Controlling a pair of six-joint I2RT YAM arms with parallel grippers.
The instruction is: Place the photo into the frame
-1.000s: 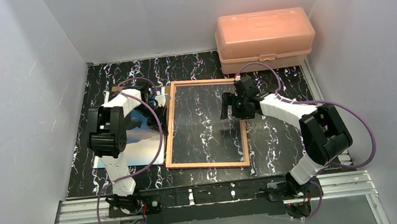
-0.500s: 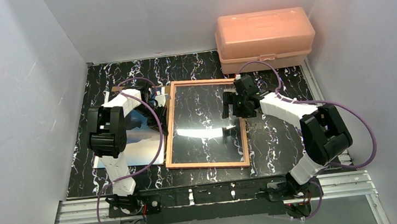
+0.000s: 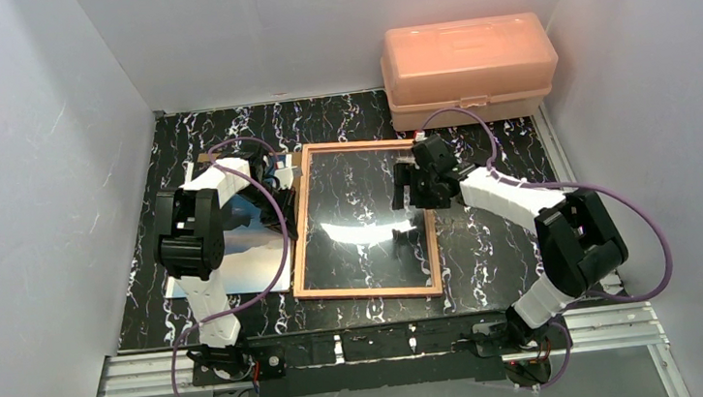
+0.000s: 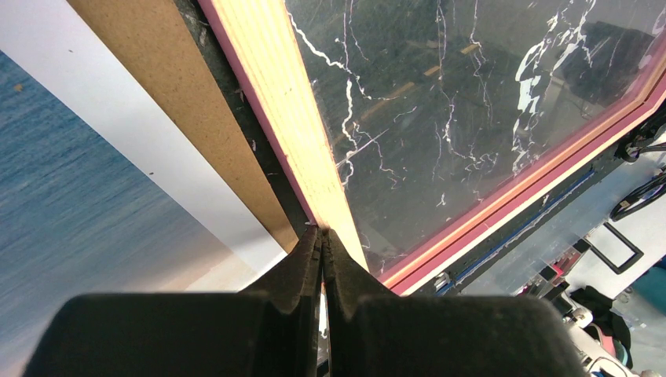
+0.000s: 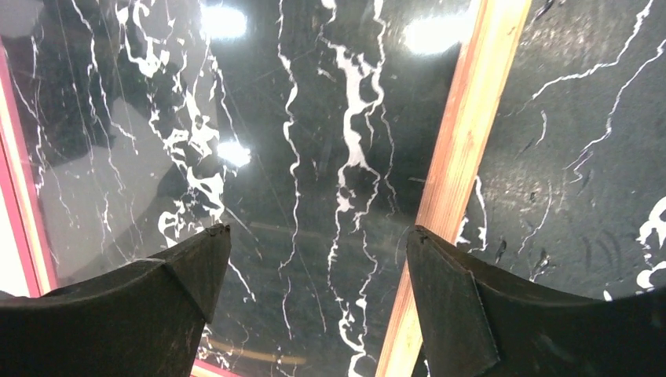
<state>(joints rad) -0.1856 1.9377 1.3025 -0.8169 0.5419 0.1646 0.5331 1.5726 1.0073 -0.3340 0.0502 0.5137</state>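
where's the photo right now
In the top view the photo lies flat on the left side, partly under the left arm, just left of the frame.

Tan-and-pink frame (image 3: 300, 225), black white-veined table (image 3: 340, 117)

in the overhead view the left arm (image 3: 197, 235) hid most of the photo (image 3: 255, 266). from the left wrist, the photo ran off at 9 o'clock, the frame (image 4: 287, 118) at 12 o'clock.
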